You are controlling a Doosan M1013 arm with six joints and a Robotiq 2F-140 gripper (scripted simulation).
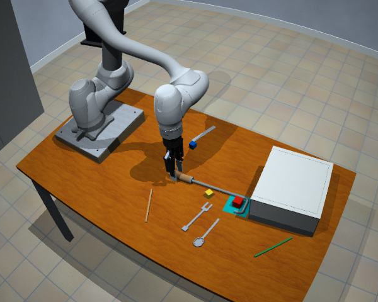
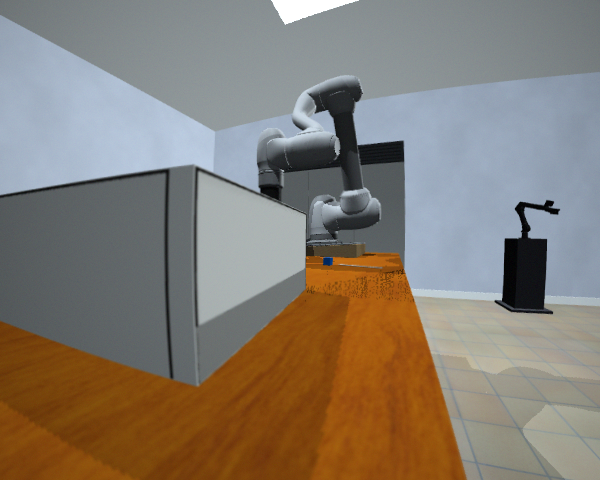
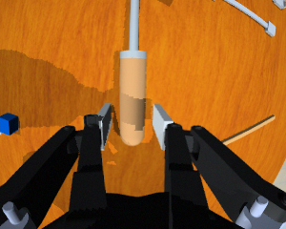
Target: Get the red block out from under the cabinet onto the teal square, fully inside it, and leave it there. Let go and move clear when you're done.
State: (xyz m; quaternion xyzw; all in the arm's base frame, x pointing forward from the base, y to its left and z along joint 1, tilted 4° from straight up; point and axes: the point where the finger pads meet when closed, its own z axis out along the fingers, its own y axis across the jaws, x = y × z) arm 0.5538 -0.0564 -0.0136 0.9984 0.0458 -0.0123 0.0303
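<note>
The red block (image 1: 237, 201) sits on the teal square (image 1: 235, 208), just in front of the white and grey cabinet (image 1: 290, 188). A grey hook tool lies on the table. Its bent end (image 1: 244, 206) curls round the block on the cabinet side, and its tan handle (image 1: 184, 178) points toward the arm. My gripper (image 1: 174, 173) stands upright over the handle's end. In the wrist view the fingers are open, one on each side of the handle (image 3: 132, 98), with a small gap on both sides. The cabinet (image 2: 135, 268) hides the block in the exterior view.
A yellow block (image 1: 209, 193) lies beside the tool's rod. A blue block (image 1: 192, 145) and a grey bar (image 1: 205, 133) lie behind the gripper. A fork tool (image 1: 197, 217), a spoon tool (image 1: 206, 232), a wooden stick (image 1: 148, 204) and a green stick (image 1: 273, 246) lie toward the front.
</note>
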